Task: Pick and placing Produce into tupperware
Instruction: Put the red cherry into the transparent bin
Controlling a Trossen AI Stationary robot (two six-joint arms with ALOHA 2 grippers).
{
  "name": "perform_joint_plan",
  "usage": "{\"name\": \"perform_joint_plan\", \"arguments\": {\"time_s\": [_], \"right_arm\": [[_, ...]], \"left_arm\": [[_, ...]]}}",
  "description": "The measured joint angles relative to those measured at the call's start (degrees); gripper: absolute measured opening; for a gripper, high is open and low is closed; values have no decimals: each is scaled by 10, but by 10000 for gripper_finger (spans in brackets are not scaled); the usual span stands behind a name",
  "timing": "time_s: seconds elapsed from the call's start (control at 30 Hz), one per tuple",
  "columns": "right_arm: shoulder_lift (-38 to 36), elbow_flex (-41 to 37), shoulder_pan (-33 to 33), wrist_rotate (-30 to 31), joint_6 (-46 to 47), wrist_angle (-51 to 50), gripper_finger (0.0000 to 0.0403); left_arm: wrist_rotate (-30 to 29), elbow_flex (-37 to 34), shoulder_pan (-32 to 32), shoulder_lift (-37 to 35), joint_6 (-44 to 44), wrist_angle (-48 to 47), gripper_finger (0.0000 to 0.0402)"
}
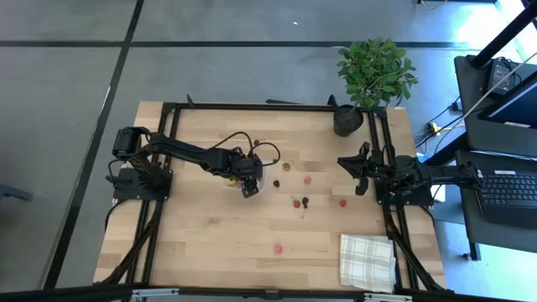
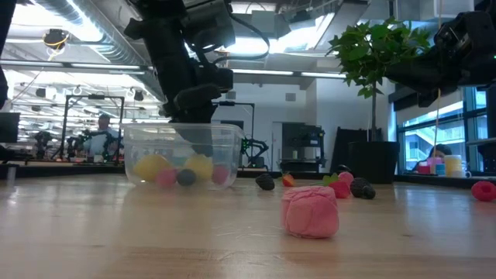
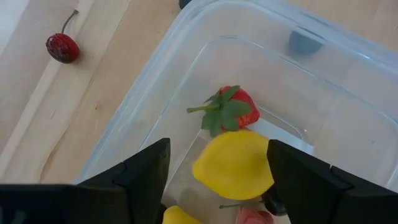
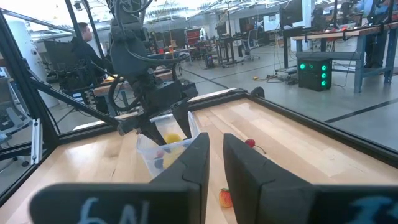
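The clear tupperware (image 2: 182,155) stands on the wooden table left of centre. Inside it lie two yellow lemons (image 3: 233,165), a strawberry (image 3: 233,109), a dark ball (image 3: 305,42) and pink pieces. My left gripper (image 1: 250,180) hangs open right above the tub (image 3: 155,93), its fingers standing apart on either side of one lemon without touching it. Loose red and dark produce (image 1: 300,201) lies scattered on the table to the tub's right. My right gripper (image 1: 361,172) waits shut at the right side, off the table top.
A cherry (image 3: 62,46) lies on the table beside the tub. A pink berry (image 2: 310,211) sits near the front edge, and another red piece (image 1: 342,201) lies right of centre. A potted plant (image 1: 373,71) stands at the far right corner, a checked cloth (image 1: 367,260) at the near right.
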Motion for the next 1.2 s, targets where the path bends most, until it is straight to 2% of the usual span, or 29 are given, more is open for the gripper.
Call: {"name": "perform_joint_plan", "arguments": {"time_s": [0.47,0.7,1.07,1.2], "right_arm": [[0,0,0,0,0,0,51],[0,0,0,0,0,0,51],[0,0,0,0,0,0,51],[0,0,0,0,0,0,51]], "left_arm": [[-1,0,0,0,0,2,262],[-30,0,0,0,0,21,262],[-26,0,0,0,1,38,262],[-10,0,-3,-22,1,38,262]]}}
